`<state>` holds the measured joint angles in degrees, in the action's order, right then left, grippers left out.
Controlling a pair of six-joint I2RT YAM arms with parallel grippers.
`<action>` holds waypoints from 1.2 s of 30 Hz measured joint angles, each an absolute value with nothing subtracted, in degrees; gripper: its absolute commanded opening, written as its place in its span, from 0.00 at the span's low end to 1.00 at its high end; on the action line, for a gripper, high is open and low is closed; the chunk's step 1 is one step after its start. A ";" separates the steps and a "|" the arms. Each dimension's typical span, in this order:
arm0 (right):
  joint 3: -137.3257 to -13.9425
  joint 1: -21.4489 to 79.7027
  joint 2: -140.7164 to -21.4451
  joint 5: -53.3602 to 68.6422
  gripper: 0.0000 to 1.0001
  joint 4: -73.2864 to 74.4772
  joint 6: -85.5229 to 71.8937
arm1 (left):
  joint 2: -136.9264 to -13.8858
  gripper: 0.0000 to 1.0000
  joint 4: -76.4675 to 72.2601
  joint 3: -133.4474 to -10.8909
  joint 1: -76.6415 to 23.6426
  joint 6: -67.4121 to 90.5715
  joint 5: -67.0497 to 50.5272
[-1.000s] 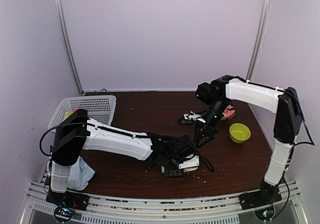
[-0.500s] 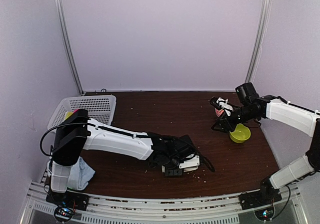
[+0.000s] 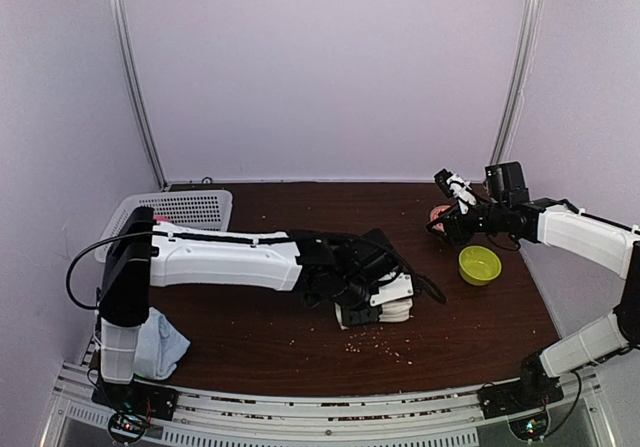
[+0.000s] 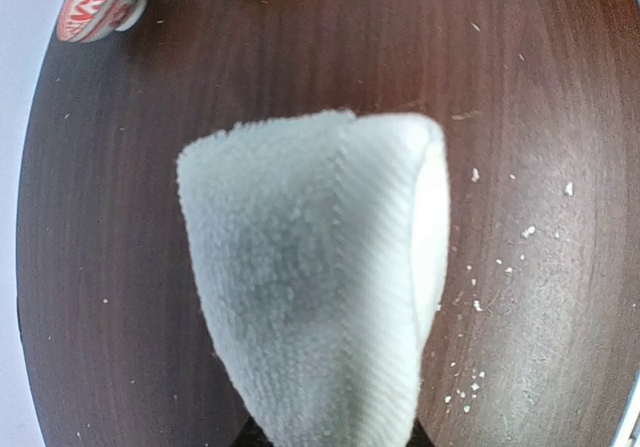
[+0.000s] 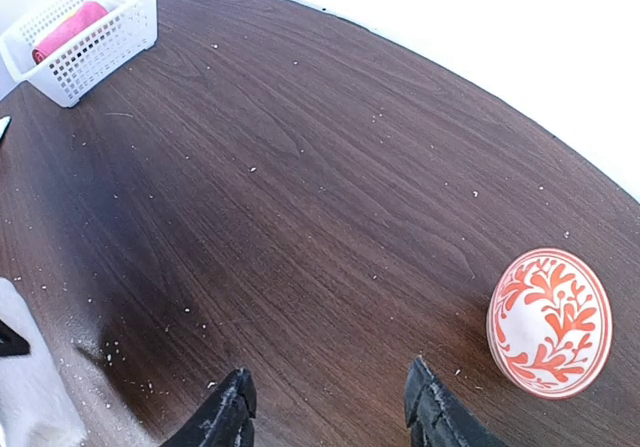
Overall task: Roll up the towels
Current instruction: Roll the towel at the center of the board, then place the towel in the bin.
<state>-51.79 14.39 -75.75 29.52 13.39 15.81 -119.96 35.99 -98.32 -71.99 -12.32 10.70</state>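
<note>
The cream-white towel (image 3: 378, 312) is a thick roll at the table's middle. It fills the left wrist view (image 4: 320, 277), with its end towards the camera. My left gripper (image 3: 372, 295) is shut on this roll, and the cloth hides the fingers. The pale blue towel (image 3: 162, 345) lies crumpled at the near left, beside the left arm's base. My right gripper (image 3: 442, 223) hangs open and empty above bare wood at the far right; its fingertips (image 5: 232, 412) stand wide apart in the right wrist view.
A red-and-white patterned bowl (image 5: 550, 322) lies just right of the right gripper. A green bowl (image 3: 479, 264) stands nearer the front. A white basket (image 3: 190, 209) at the far left holds a pink cloth cylinder (image 5: 66, 27). Crumbs dot the wood.
My left gripper has moved right and away from the front edge with the cream-white roll. My right arm swung from the table's middle to the far right, by the patterned bowl.
</note>
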 measured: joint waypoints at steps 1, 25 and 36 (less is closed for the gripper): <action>-51.79 14.37 -75.75 29.52 0.52 13.30 15.75 | -119.55 0.00 36.60 -99.26 -71.46 -11.66 10.70; -51.81 14.33 -75.75 31.73 0.52 13.93 15.73 | -101.80 0.00 53.15 -96.95 -32.91 8.45 39.97; -51.81 14.33 -75.72 32.88 0.52 13.98 16.29 | -107.33 0.00 62.11 -96.25 -20.10 17.15 46.94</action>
<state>-51.81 14.33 -75.72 32.88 13.98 16.29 -107.33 62.11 -96.25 -20.10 17.15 46.94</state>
